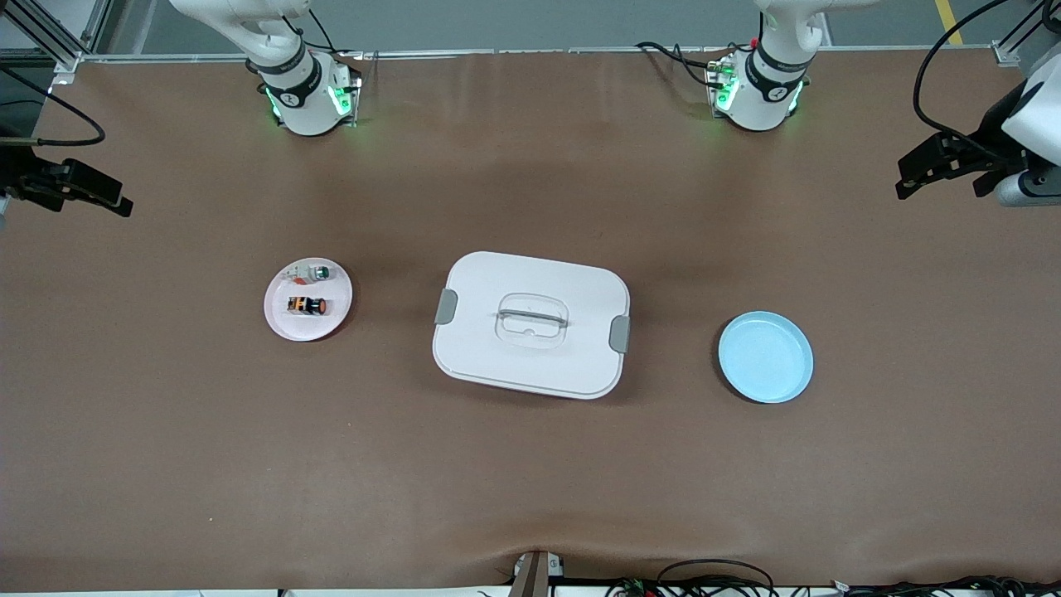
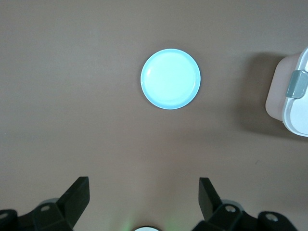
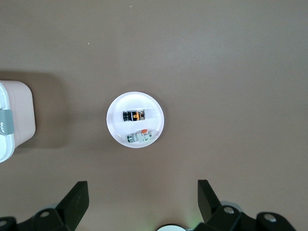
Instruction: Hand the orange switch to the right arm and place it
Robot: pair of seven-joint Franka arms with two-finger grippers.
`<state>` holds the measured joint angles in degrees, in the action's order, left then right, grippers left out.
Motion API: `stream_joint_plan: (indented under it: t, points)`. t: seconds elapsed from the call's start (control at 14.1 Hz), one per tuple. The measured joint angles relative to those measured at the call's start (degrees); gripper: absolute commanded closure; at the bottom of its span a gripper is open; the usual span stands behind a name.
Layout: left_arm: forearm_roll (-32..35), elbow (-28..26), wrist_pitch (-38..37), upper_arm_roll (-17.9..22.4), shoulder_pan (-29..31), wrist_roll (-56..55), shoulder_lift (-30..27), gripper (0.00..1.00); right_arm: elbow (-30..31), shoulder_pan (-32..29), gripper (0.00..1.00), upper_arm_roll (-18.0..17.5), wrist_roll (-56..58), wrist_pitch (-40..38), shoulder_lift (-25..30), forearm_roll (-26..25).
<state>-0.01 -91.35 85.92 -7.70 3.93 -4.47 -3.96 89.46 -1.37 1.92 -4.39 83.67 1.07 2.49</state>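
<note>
Orange and black, the orange switch point(image 1: 305, 305) lies on its side on my pale pink plate point(image 1: 282, 325) toward the right arm's end of the table, just beside the white-and-clear switch point(image 1: 314, 271), which sits on the same plate farther from the front camera. In the right wrist view the orange switch point(image 3: 134, 116) and the white-and-clear switch point(image 3: 139, 137) rest side by side on the pink plate point(image 3: 115, 127), well ahead of the fingers and roughly centred between them. I have the right gripper point(image 3: 143, 195) hanging high above the table with its 2 fingers point(image 3: 77, 198) spread wide, holding nothing.

My left gripper point(image 2: 144, 192) waits high over its own end of the table, its 2 fingers point(image 2: 78, 195) also wide apart and empty. An empty light blue plate point(image 2: 170, 79) lies ahead of those fingers, nearer the right-hand one. On the brown table point(image 1: 530, 464), between the 2 plates, I see a white lidded container point(image 1: 531, 323) with grey side latches; 1 corner of it shows in each wrist view.
</note>
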Motion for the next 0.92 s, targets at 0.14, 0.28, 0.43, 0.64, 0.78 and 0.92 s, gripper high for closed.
stream_joint_plan:
  t: [0.14, 0.28, 0.43, 0.64, 0.78, 0.92]
  points:
    - [0.00, 0.01, 0.00, 0.00, -0.01, 0.02, 0.00, 0.00, 0.00, -0.12, 0.00, 0.13, -0.13, 0.00, 0.00, 0.03]
    - [0.00, 0.07, 0.00, -0.01, -0.02, 0.04, -0.01, 0.00, 0.00, -0.22, 0.00, 0.15, 0.41, 0.01, 0.01, 0.04]
    - [-0.01, 0.42, 0.00, -0.01, -0.02, 0.04, -0.01, 0.00, 0.00, -0.81, 0.00, 0.18, 1.56, 0.05, 0.02, 0.04]
    - [-0.01, 0.96, 0.00, -0.32, -0.16, 0.04, -0.02, 0.00, 0.00, -1.75, 0.00, 0.24, 2.37, 0.15, 0.03, 0.05]
    - [-0.01, 0.97, 0.00, -0.51, -0.36, 0.04, -0.01, 0.00, 0.00, -1.78, 0.00, 0.22, 2.48, 0.19, 0.05, 0.06]
    - [-0.01, 0.97, -0.16, -0.52, -0.41, 0.04, -0.01, 0.00, 0.00, -1.78, 0.00, 0.20, 2.51, 0.33, 0.07, 0.06]
